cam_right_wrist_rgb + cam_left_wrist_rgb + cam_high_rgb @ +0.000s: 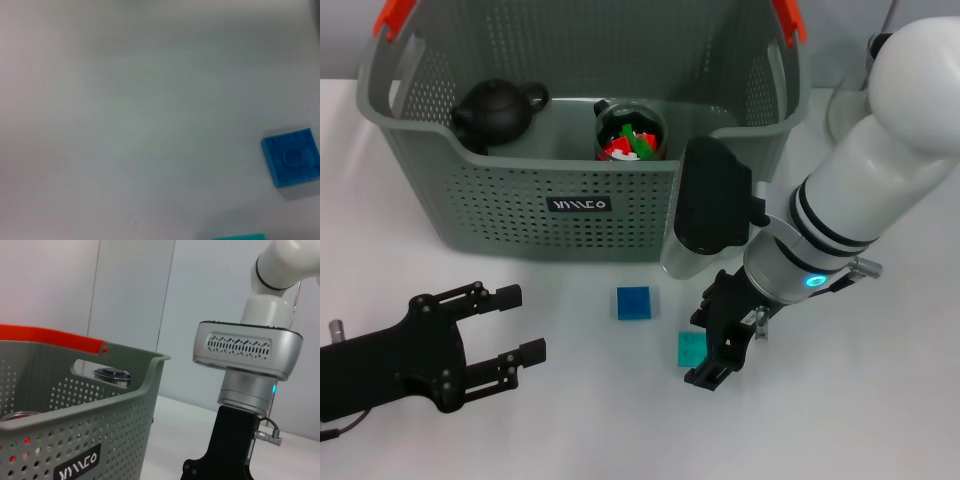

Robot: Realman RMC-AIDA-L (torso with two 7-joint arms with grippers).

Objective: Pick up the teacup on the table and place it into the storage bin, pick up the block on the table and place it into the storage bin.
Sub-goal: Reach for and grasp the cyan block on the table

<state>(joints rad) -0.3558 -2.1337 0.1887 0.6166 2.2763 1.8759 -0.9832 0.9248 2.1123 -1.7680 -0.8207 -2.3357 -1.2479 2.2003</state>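
A grey-green perforated storage bin [570,215] with orange handle ends stands at the far side of the white table [880,420]. Inside it sit a black teapot [495,110] and a round container of colourful pieces [630,135]. Two small square blocks lie in front of the bin: a blue block [633,302] and, nearer and to its right, a teal block [693,349]. The right gripper [720,345] is lowered beside the teal block, touching its right edge; its fingers are spread apart. The left gripper [510,325] is raised above the table at the near left, fingers spread apart, holding nothing.
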